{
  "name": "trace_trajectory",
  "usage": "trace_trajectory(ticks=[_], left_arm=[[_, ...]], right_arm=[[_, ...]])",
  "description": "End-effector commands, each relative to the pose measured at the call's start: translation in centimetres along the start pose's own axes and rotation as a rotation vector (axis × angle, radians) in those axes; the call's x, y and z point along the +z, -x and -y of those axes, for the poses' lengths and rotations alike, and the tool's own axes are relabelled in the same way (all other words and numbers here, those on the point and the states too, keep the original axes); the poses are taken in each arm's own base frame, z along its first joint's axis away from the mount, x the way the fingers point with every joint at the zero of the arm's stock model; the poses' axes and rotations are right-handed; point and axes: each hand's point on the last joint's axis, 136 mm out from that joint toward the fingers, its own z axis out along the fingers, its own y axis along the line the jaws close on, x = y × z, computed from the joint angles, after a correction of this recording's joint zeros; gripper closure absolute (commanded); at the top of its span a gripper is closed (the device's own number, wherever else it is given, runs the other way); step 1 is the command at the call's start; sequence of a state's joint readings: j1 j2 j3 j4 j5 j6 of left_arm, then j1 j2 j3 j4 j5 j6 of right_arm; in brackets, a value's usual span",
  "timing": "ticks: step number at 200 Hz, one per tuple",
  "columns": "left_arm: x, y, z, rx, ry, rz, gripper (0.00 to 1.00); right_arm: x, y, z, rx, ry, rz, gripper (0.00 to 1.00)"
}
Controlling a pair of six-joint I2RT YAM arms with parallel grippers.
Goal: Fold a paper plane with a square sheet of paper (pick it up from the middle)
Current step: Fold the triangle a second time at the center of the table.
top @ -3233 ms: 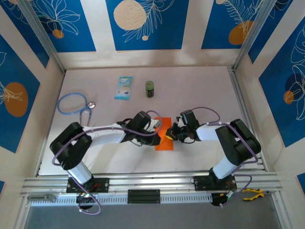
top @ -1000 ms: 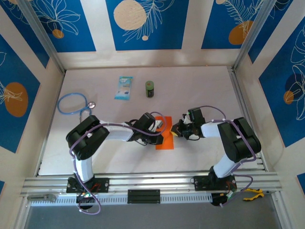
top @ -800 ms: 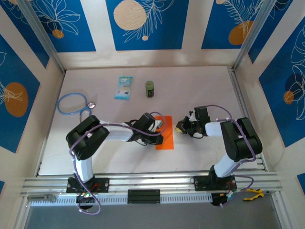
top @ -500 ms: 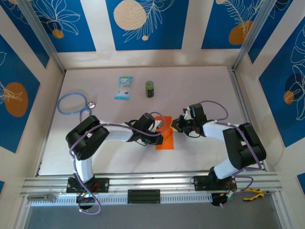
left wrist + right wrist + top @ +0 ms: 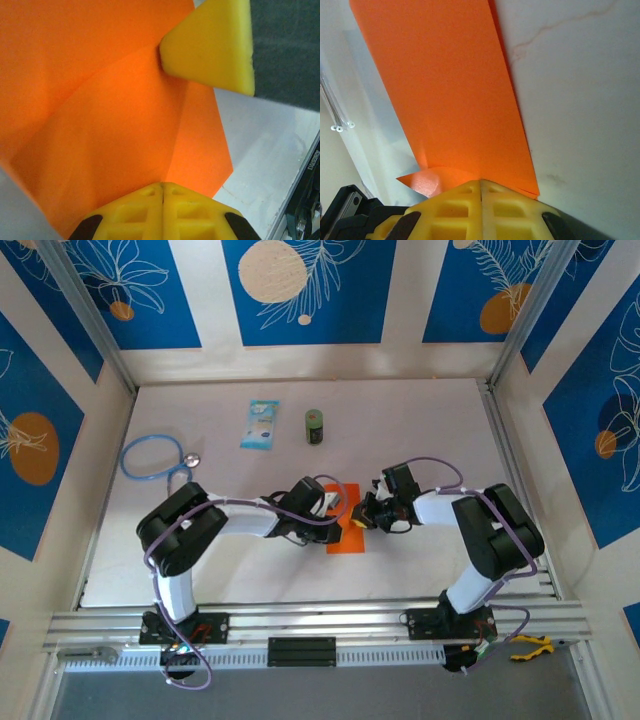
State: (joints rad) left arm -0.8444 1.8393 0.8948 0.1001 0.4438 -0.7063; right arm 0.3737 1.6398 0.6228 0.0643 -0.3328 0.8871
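The square sheet of paper [image 5: 346,538], bright orange, lies folded to a long rectangle with sharp creases and one flap raised, in the middle of the counter [image 5: 420,430]. The left hand [image 5: 162,187] and the right hand [image 5: 481,184], both fully closed, have their tips at its edges from opposite sides.

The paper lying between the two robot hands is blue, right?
No, the colour is wrong. The paper lying between the left gripper and the right gripper is bright orange, not blue. The top view shows it, and both wrist views do too.
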Motion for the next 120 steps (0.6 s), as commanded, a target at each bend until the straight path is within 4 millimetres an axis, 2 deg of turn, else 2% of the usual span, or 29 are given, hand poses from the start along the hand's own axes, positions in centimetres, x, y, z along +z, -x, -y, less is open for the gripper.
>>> trace_trajectory(ticks=[1, 25, 64, 93, 120], left_arm=[[-1.4, 0.5, 1.5, -0.014, -0.004, -0.004, 1.00], [-1.3, 1.7, 2.2, 0.004, 0.001, 0.008, 1.00], [0.5, 2.2, 1.8, -0.005, -0.001, -0.018, 1.00], [1.7, 1.8, 0.3, -0.019, 0.032, -0.039, 1.00], [1.8, 0.5, -1.0, -0.049, 0.062, -0.059, 1.00]], right_arm=[[0.3, -0.8, 3.2, 0.039, -0.128, -0.014, 1.00], [0.3, -0.8, 3.0, 0.032, -0.120, -0.015, 1.00], [0.5, -0.9, 2.9, 0.034, -0.122, -0.021, 1.00], [0.5, -1.0, 3.1, 0.034, -0.125, -0.021, 1.00], [0.6, -1.2, 3.7, 0.038, -0.137, -0.023, 1.00]])
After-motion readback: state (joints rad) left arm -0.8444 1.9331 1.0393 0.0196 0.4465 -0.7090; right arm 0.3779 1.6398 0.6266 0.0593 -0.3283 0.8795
